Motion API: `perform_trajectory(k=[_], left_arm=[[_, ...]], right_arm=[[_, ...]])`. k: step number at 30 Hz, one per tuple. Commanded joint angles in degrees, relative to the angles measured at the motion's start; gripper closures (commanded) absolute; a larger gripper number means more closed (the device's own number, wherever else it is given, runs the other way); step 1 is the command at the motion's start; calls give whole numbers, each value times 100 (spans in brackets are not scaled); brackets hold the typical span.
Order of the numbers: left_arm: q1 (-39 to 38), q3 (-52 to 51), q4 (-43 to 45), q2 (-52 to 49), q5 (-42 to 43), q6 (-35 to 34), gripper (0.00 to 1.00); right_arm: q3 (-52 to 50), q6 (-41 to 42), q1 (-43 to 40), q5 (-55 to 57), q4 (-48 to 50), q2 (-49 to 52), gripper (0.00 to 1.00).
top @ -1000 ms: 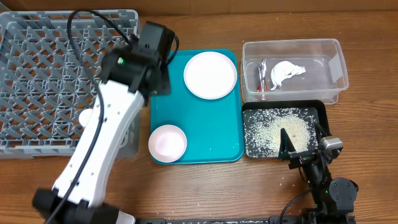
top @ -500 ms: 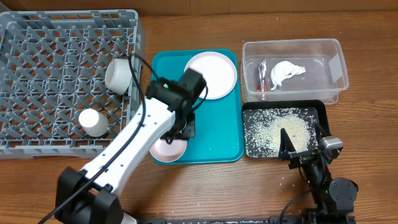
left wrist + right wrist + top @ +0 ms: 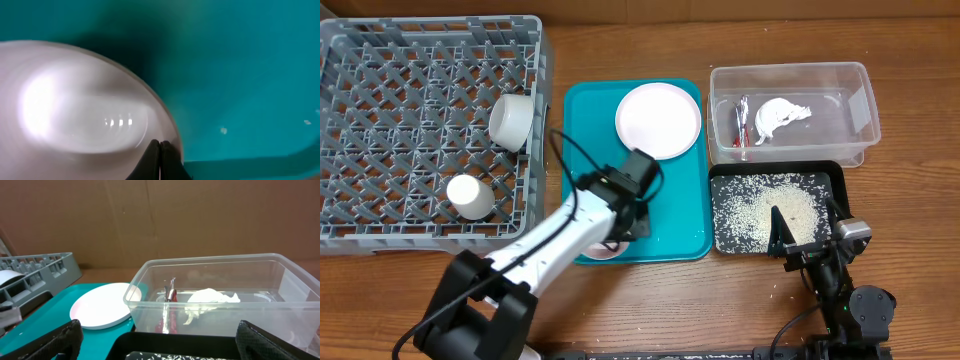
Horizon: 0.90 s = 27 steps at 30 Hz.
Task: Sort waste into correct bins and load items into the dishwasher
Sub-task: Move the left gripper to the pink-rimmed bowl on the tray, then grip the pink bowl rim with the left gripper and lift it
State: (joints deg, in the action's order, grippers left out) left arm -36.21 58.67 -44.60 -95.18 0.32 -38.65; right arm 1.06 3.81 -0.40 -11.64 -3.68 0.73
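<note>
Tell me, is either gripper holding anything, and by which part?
The left gripper is shut on nothing at the small pink bowl's rim; the right gripper is open, holding nothing.

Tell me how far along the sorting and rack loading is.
Done: red wrapper and napkin sit in the clear tub, rice in the black tray, white bowl and white cup in the dish rack. In hand: the left pincer is shut on nothing at the rim of the pink bowl on the teal tray. Left: the round plate, also on that tray. No chopsticks visible.
</note>
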Motion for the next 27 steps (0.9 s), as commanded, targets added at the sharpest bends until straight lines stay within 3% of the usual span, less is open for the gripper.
perform_trajectory(k=[1, 4, 7, 11, 13, 18, 22, 24, 27], left_arm=[[-420, -22, 208, -20, 260, -13, 96], [-514, 151, 42, -15, 247, 63, 96], [-385, 667, -815, -11, -111, 76, 93], [-105, 1596, -2179, 9, -994, 120, 66], [26, 1733, -2334, 9, -1110, 278, 56], [256, 1270, -2100, -15, -1104, 570, 47], [525, 699, -1602, -17, -964, 566, 48], [713, 476, -1340, -17, -785, 616, 59], [881, 225, -1161, -17, -763, 658, 63]], right_arm=[[-63, -22, -42, -2, 33, -57, 0], [-63, -22, -42, -2, 33, -57, 1], [-63, -24, -42, -2, 33, -57, 1], [-63, -22, -42, -2, 33, -57, 0], [-63, -22, -42, -2, 33, -57, 0], [-63, -22, -42, -2, 33, -57, 0], [-63, -22, -42, -2, 33, -57, 0], [-63, -22, -42, -2, 33, -57, 0], [-63, -22, -42, -2, 33, -57, 0]])
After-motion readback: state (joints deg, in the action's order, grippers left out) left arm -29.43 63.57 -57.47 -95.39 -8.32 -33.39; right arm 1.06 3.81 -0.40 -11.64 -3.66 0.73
